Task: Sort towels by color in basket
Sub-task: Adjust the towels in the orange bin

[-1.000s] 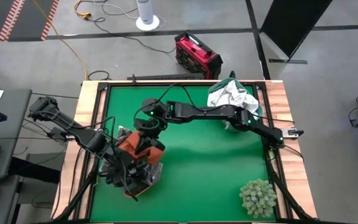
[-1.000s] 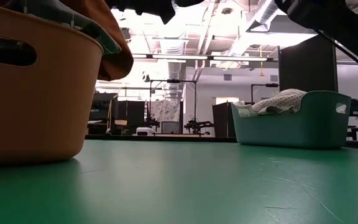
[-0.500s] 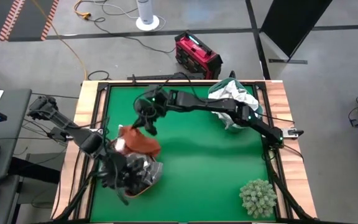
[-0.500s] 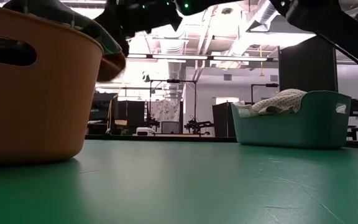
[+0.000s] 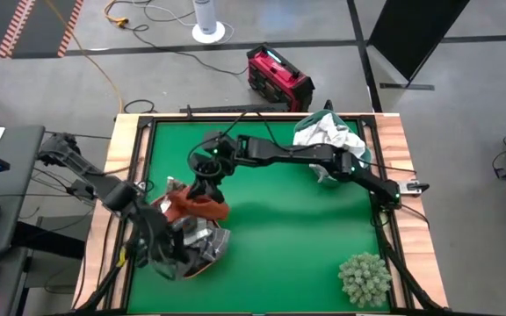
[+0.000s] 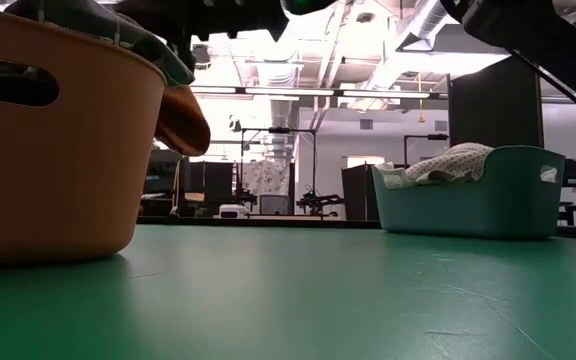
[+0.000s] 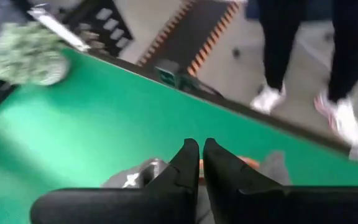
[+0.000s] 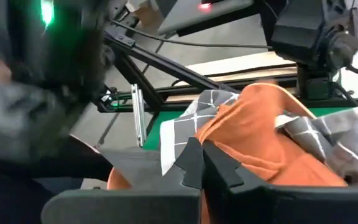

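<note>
Rust-orange towel point(image 5: 197, 207) lower, left fingers point(image 7: 186, 163) newly together

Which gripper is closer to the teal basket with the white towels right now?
Neither is close, but the right gripper is nearer, mid-table over the rust-orange towel. The left gripper is farther from the teal basket, at the orange basket.

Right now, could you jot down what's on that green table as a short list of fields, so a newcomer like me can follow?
Left side: orange basket holding grey checked towels
Over its rim: rust-orange towel draped half out
Far right corner: teal basket with white towels
Near right corner: spiky green plant in a small pale pot
Right gripper: shut, just above the rust-orange towel
Left gripper: shut, over the orange basket
Beyond the table: a person's legs in the left wrist view
</note>
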`<state>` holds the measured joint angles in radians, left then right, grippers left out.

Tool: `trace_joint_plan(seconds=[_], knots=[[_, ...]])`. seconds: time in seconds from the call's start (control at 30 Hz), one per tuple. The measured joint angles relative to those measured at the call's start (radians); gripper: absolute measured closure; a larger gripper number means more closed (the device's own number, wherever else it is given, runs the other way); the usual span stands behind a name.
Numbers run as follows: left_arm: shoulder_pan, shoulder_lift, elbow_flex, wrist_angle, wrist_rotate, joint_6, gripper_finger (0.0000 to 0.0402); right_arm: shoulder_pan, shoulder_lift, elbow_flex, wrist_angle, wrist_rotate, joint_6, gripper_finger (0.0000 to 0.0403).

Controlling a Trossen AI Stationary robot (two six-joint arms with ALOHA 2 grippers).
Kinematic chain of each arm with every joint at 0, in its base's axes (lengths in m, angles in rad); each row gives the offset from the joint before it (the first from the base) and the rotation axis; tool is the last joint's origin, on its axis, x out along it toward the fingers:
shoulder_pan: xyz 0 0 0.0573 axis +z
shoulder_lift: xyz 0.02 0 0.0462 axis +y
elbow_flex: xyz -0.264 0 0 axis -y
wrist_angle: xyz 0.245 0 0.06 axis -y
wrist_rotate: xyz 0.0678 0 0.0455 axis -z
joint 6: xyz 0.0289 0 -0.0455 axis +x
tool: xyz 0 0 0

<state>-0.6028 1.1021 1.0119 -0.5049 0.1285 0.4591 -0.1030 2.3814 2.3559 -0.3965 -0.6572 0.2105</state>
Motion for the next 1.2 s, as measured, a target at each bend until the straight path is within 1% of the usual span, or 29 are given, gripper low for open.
trace_joint_plan(seconds=[0.07, 0.17, 0.23, 0.33, 0.43, 0.5, 0.53, 0.63, 0.73, 0.8, 0.93, 1.03, 1.13, 1.2], knots=[[-0.004, -0.043, 0.01, 0.001, -0.04, -0.093, 0.0384, 0.015, 0.006, 0.0, 0.005, -0.002, 0.003, 0.038], [-0.004, -0.107, 0.013, -0.013, -0.136, -0.263, 0.0382, 0.04, 0.013, -0.002, 0.001, 0.009, -0.003, 0.0377], [-0.004, -0.139, 0.013, -0.054, -0.178, -0.382, 0.0378, 0.062, 0.013, -0.025, 0.017, 0.046, -0.032, 0.037], [-0.006, -0.167, 0.013, -0.114, -0.2, -0.572, 0.0364, 0.085, 0.013, -0.041, 0.009, 0.106, -0.049, 0.0351], [-0.019, -0.18, 0.013, -0.151, -0.201, -0.842, 0.0344, 0.084, 0.012, -0.071, 0.047, 0.106, -0.002, 0.0321], [-0.027, -0.181, 0.013, -0.191, -0.203, -1.0, 0.0327, 0.08, 0.011, -0.088, 0.051, 0.072, 0.027, 0.0292], [-0.032, -0.181, 0.013, -0.217, -0.21, -1.065, 0.0318, 0.08, 0.013, -0.09, 0.045, 0.048, 0.041, 0.0274], [-0.044, -0.18, 0.013, -0.286, -0.239, -1.191, 0.0288, 0.087, 0.014, -0.09, 0.022, -0.008, 0.068, 0.0214], [-0.046, -0.18, 0.013, -0.337, -0.281, -1.273, 0.0253, 0.091, -0.006, -0.086, -0.051, -0.042, 0.069, 0.0162], [-0.046, -0.18, 0.013, -0.344, -0.316, -1.296, 0.0228, 0.087, -0.027, -0.072, -0.085, -0.028, 0.048, 0.0143], [-0.045, -0.18, 0.013, -0.342, -0.404, -1.312, 0.018, 0.085, -0.088, -0.047, -0.175, 0.052, 0.007, 0.0135], [-0.045, -0.18, 0.012, -0.339, -0.449, -1.32, 0.015, 0.085, -0.118, -0.044, -0.298, 0.109, 0.001, 0.0134], [-0.045, -0.18, 0.019, -0.338, -0.486, -1.31, 0.013, 0.085, -0.159, -0.046, -0.417, 0.196, -0.004, 0.0134], [-0.044, -0.178, 0.031, -0.335, -0.542, -1.285, 0.0124, 0.084, -0.202, -0.045, -0.476, 0.264, -0.017, 0.0134]])
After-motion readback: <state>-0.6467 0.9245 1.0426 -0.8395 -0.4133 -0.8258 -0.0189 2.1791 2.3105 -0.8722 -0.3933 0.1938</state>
